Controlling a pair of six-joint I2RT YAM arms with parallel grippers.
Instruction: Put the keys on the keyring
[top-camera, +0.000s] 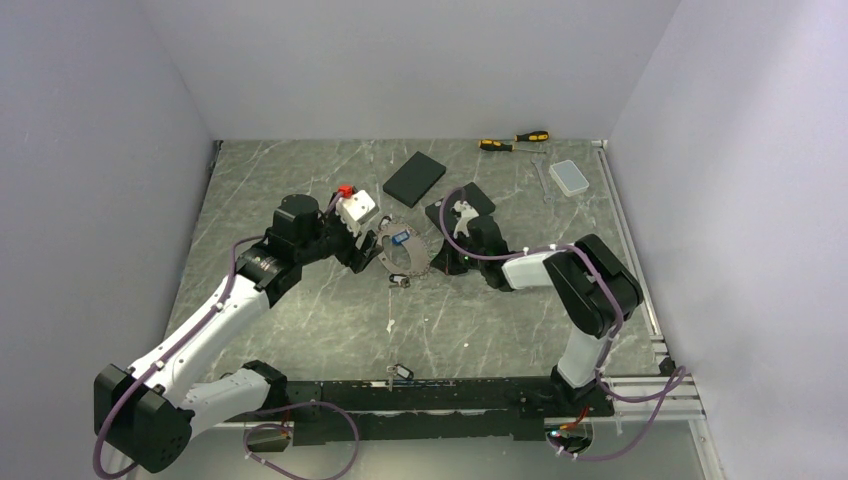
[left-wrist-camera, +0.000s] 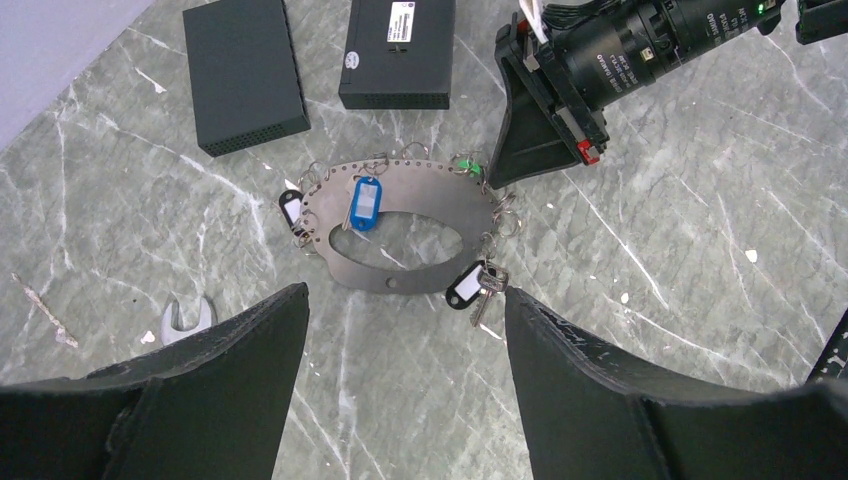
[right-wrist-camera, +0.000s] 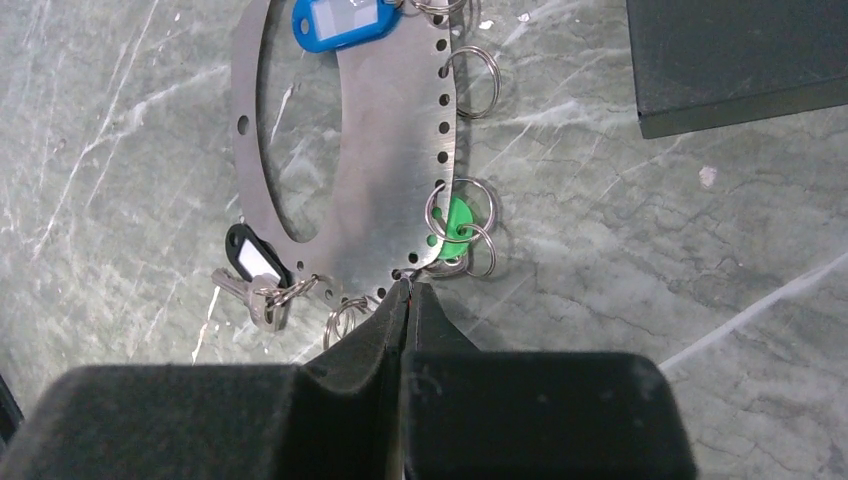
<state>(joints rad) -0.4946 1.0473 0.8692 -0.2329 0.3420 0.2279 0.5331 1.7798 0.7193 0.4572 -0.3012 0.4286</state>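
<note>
The keyring (top-camera: 408, 262) is a flat grey oval loop with a row of small holes, lying mid-table; it also shows in the left wrist view (left-wrist-camera: 420, 190) and the right wrist view (right-wrist-camera: 390, 150). Small split rings hang from its rim. A blue-tagged key (left-wrist-camera: 366, 202), a green-tagged key (right-wrist-camera: 455, 222) and a silver key with a black tag (left-wrist-camera: 468, 285) are attached. A loose key (top-camera: 400, 372) lies near the front edge. My left gripper (left-wrist-camera: 405, 292) is open and empty above the table just left of the ring. My right gripper (right-wrist-camera: 405, 285) is shut, tips against the rim beside the green tag.
Two black boxes (left-wrist-camera: 245, 70) (left-wrist-camera: 398, 50) lie just beyond the keyring. Two yellow-and-black screwdrivers (top-camera: 512, 141), a spanner (top-camera: 541, 175) and a clear plastic case (top-camera: 570, 178) sit at the back right. A small spanner (left-wrist-camera: 185, 320) lies left of the ring.
</note>
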